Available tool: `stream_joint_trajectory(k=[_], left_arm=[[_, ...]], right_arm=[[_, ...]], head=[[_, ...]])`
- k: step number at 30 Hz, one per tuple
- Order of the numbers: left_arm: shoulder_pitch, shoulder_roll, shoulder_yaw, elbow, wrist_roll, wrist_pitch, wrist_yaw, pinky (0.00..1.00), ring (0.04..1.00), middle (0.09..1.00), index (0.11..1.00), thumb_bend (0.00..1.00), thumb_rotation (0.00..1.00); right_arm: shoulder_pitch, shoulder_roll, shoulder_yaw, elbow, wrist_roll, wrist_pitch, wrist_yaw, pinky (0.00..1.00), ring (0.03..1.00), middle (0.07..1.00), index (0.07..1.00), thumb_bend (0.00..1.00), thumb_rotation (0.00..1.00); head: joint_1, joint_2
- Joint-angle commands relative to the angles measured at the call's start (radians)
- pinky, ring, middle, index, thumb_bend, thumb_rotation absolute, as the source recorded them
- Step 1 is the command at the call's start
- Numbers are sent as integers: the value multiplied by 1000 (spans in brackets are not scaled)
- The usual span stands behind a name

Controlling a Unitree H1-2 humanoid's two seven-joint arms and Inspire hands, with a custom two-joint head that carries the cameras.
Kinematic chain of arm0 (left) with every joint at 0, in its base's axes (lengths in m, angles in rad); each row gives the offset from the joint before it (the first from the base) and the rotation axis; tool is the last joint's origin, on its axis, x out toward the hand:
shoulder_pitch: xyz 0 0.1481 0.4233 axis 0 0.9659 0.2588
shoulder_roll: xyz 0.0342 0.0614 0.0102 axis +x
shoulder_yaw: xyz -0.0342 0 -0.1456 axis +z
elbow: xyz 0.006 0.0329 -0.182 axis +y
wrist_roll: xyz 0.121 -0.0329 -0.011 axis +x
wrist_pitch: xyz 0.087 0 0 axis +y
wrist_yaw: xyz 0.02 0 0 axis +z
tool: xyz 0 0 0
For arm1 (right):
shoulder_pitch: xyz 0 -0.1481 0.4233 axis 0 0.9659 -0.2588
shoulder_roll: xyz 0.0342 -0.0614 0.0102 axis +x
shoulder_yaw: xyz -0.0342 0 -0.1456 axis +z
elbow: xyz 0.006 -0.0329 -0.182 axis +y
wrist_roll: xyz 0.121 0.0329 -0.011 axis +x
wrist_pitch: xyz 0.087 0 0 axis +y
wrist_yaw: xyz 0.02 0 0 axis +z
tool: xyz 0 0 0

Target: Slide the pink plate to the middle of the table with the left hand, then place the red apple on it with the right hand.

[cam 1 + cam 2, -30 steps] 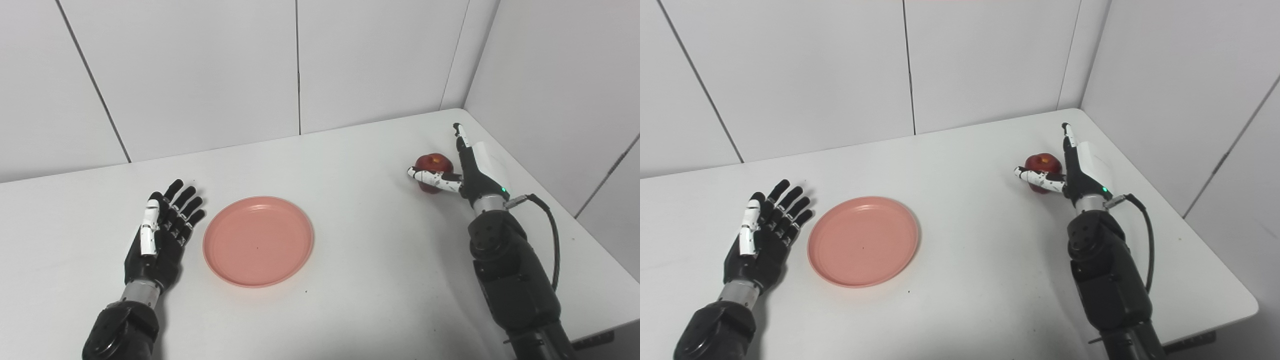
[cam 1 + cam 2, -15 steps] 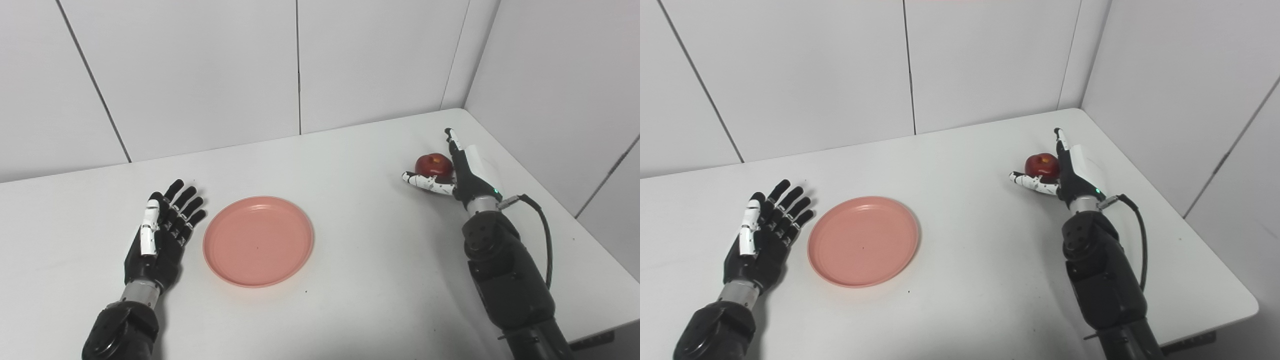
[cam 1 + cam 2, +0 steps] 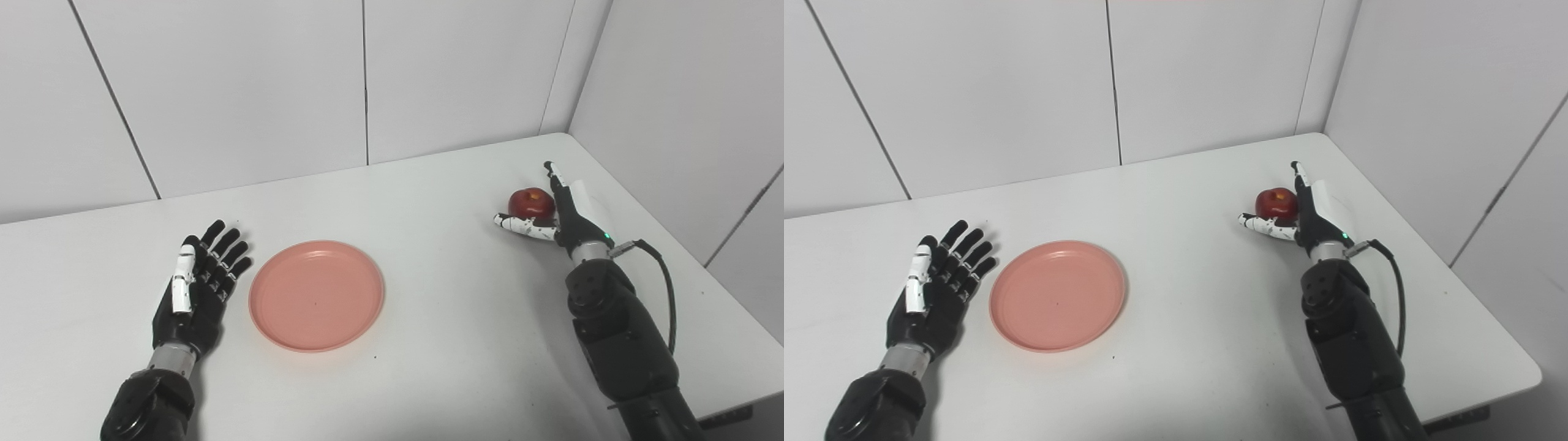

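While left robot hand [image 3: 195, 288] lies flat (splayed) — right robot hand [image 3: 560, 211] cups apple [image 3: 530, 201].

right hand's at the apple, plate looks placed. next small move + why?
Probably close the right hand on the red apple. Its fingers are apart, thumb in front of the apple and the others beside it. The pink plate sits bare, and the left hand lies open beside it.

Right robot hand [image 3: 1304, 214] cups the red apple [image 3: 1274, 201] (fingers spread), well apart from the pink plate [image 3: 1057, 296]
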Motion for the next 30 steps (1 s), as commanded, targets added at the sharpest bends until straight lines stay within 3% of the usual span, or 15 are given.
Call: stream_joint_trajectory(k=[1,18,26,30], left_arm=[[10,4,-4,1,7,32,15,887,890,896,885,371,1000],[10,8,-11,3,9,30,14,895,898,900,884,378,1000],[10,8,-11,5,11,29,16,888,891,895,882,376,1000],[11,7,-10,1,8,34,18,887,890,894,881,377,1000]], right_arm=[[-51,-32,-5,-18,-4,-8,-24,757,887,934,955,1000,479],[-77,-28,-17,41,30,-9,-86,757,882,919,917,1000,378],[-88,-41,10,59,34,-15,-79,720,840,887,894,1000,411],[-93,-41,13,70,55,-33,-83,644,774,827,861,987,374]], head=[[2,1],[7,3],[10,3],[11,3]])
